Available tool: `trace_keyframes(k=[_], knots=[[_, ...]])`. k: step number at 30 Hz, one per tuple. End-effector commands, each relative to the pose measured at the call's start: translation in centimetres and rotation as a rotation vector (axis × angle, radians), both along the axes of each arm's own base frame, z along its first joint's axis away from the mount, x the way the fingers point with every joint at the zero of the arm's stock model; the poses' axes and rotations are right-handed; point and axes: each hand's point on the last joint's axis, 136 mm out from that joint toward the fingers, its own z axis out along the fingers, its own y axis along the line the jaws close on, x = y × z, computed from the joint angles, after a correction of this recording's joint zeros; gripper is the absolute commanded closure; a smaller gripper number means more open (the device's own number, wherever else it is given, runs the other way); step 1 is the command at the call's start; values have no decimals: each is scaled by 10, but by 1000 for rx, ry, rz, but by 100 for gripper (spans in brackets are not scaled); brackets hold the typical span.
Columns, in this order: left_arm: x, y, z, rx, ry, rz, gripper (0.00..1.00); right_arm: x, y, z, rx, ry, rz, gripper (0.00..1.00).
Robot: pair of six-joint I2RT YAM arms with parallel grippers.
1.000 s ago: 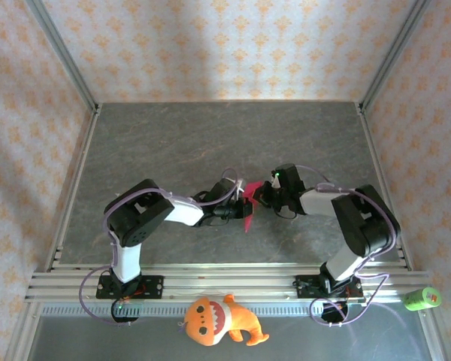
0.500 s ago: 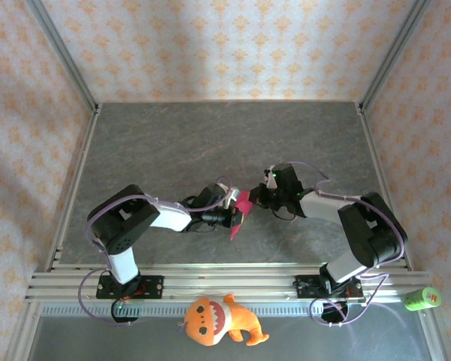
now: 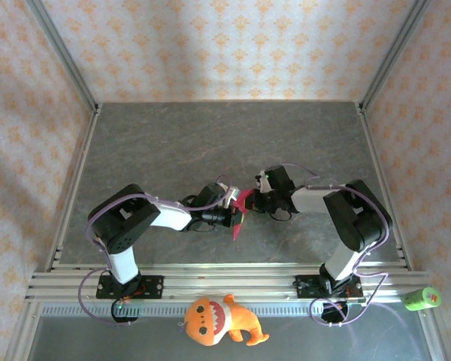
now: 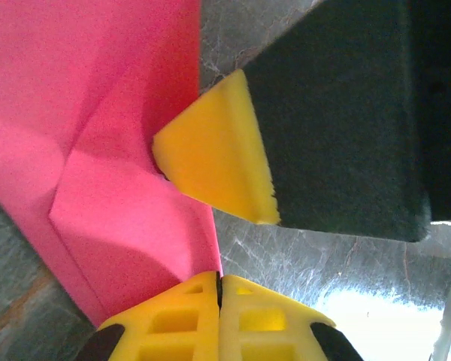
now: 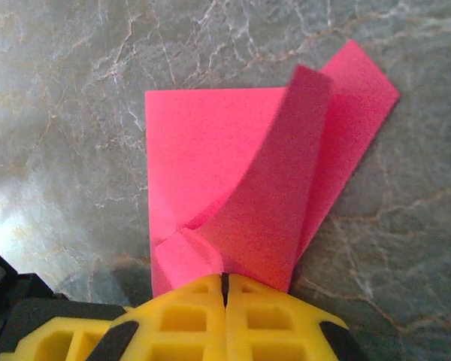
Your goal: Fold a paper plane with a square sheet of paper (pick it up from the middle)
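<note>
Folding in progress, judged about mid-task: the thin magenta-pink sheet of paper (image 3: 240,207) hangs just nearer than the middle of the grey marbled table (image 3: 210,135), pinched between two tools that meet tip to tip. The left gripper (image 3: 232,215) has its yellow jaws pressed together on one edge of the sheet, and the right gripper (image 3: 251,201) has its jaws likewise closed on a bunch of layers. The right wrist view shows creased panels and a small turned corner, but one long flap curls up loose and no slim pointed dart with a centre crease has formed, so the narrowing folds and the flattening appear left to do. Whether the sheet touches the table cannot be told. Surroundings, near to far: an orange plush toy (image 3: 214,320) and a green cylinder (image 3: 422,298) lie outside the aluminium rail (image 3: 225,282) at the near edge, well apart from the work and judged no hindrance. The grippers crowd each other around the sheet. Beyond them lie bare table and patterned walls (image 3: 225,45)
</note>
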Motion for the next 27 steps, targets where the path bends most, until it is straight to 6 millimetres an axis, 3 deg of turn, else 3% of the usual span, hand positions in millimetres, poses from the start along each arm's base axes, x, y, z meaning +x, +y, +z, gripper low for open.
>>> trace_keyframes(k=[1,10,15,18,20,24,27], knots=[[-54,71,-88,335,244,21,100,20,-27,-18,-95,7,-103,100],[-58,80,-98,374,260,34,100,49,-45,-12,-113,5,-204,99],[-61,81,-98,377,260,20,100,57,-41,11,-76,-50,-196,98],[-64,83,-100,386,263,5,100,51,-27,36,17,-96,-132,97],[-65,83,-100,386,264,-2,100,36,-15,44,69,-88,-53,97],[-65,80,-99,375,263,-17,100,11,7,33,56,-54,57,97],[-65,79,-98,375,261,-27,100,8,9,19,28,-25,48,97]])
